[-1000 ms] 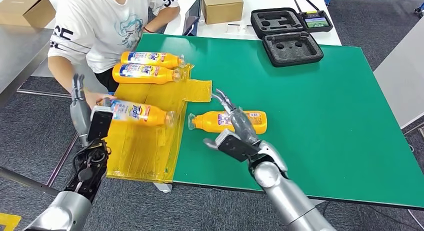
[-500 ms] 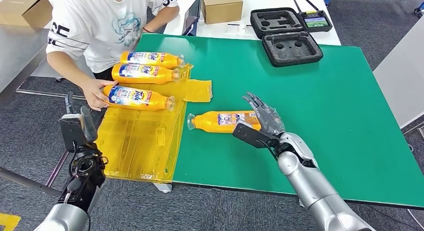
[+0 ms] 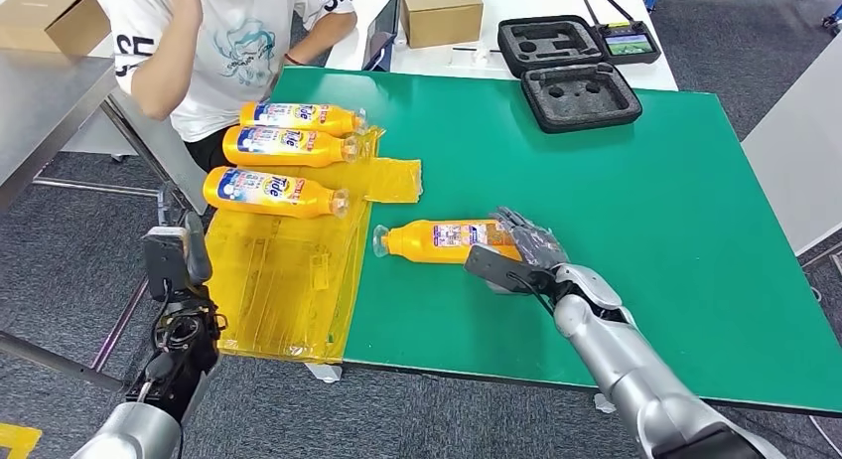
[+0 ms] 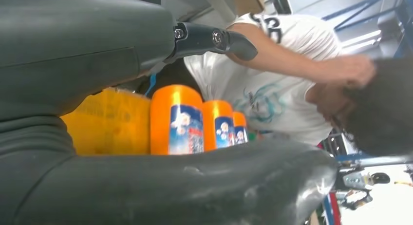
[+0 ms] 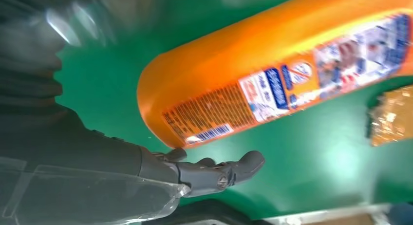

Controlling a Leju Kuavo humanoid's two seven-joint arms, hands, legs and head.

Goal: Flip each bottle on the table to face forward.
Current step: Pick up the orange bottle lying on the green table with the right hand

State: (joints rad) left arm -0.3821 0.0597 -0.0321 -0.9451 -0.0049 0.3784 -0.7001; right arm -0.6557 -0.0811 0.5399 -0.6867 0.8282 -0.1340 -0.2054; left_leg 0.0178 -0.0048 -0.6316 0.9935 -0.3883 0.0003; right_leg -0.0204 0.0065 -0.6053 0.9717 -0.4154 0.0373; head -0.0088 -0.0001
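Three orange bottles lie side by side on a yellow plastic sheet point(image 3: 283, 290) at the table's left edge: a far bottle point(image 3: 298, 115), a middle bottle point(image 3: 286, 146) and a near bottle point(image 3: 270, 192), all with the blue front label up. The left wrist view shows their bases point(image 4: 176, 120). A fourth bottle point(image 3: 442, 240) lies alone on the green table point(image 3: 645, 230) with its barcode back label point(image 5: 229, 113) up. My right hand point(image 3: 518, 250) sits at that bottle's base, fingers point(image 5: 216, 174) spread and not closed around it. My left hand point(image 3: 175, 260) hovers off the table's left side, holding nothing.
A person in a white shirt point(image 3: 233, 52) sits at the far left corner, one arm raised. One open black foam case point(image 3: 581, 96) and a cardboard box point(image 3: 440, 10) stand at the back. A grey table point(image 3: 45, 111) is to the left.
The near bottle now lies on the sheet with my left hand drawn back from it. The person's hand left it and rose. My right hand came down to the lone bottle's base.
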